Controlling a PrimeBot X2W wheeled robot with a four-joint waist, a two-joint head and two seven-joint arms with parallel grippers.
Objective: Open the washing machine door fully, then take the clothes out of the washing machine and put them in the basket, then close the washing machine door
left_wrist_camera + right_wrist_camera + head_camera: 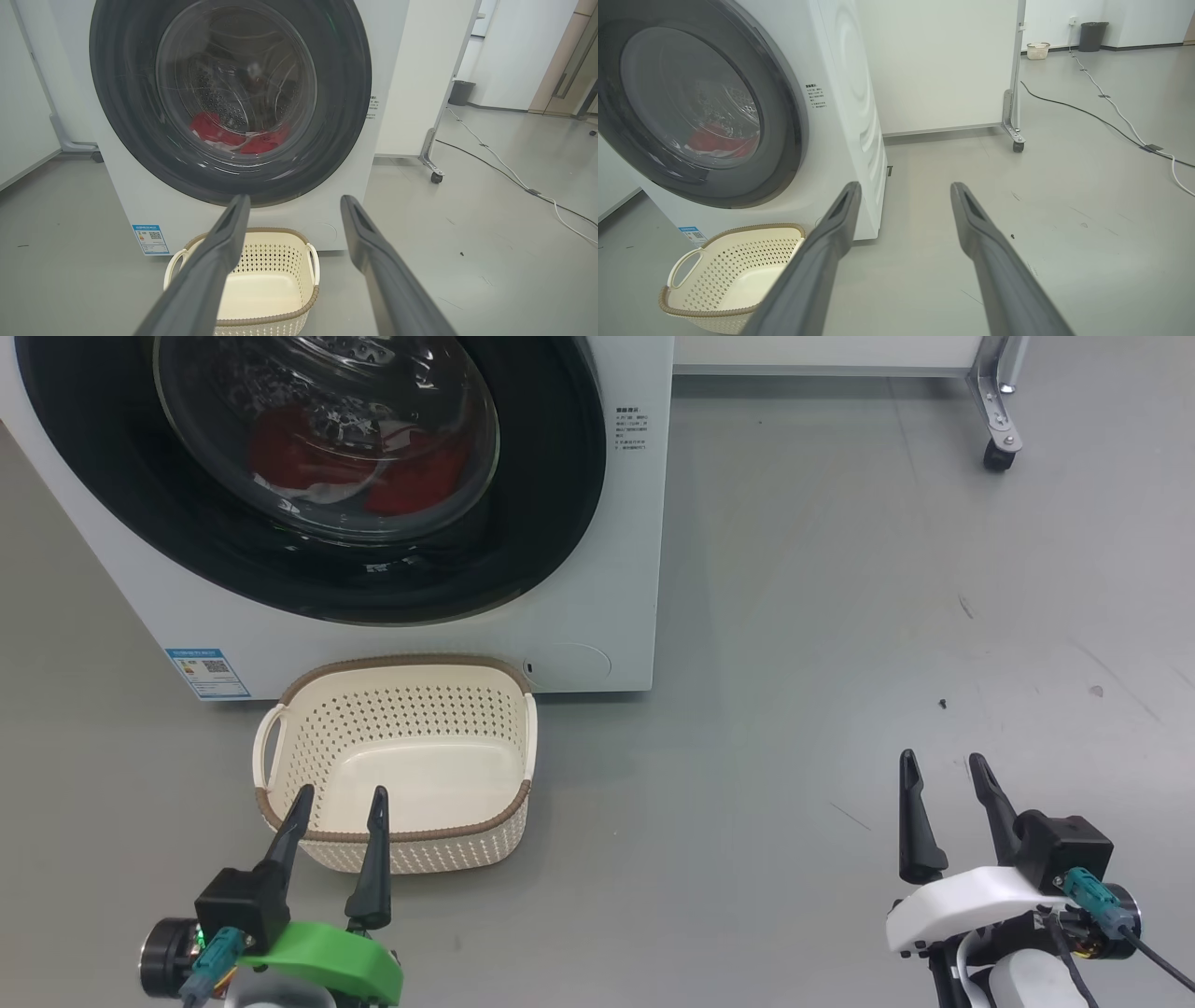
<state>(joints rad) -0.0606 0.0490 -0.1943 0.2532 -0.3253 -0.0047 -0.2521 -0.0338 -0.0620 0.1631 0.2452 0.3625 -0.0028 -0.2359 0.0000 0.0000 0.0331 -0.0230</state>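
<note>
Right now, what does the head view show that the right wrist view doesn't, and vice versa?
Head view adds: the left gripper, open, on its green mount. Right wrist view adds: the side panel of the washing machine, floor cables, a dark bin and a small pale basket by the far wall. Both: the shut washing machine door, red clothes behind its glass, the empty basket, the open right gripper, a castor.
</note>
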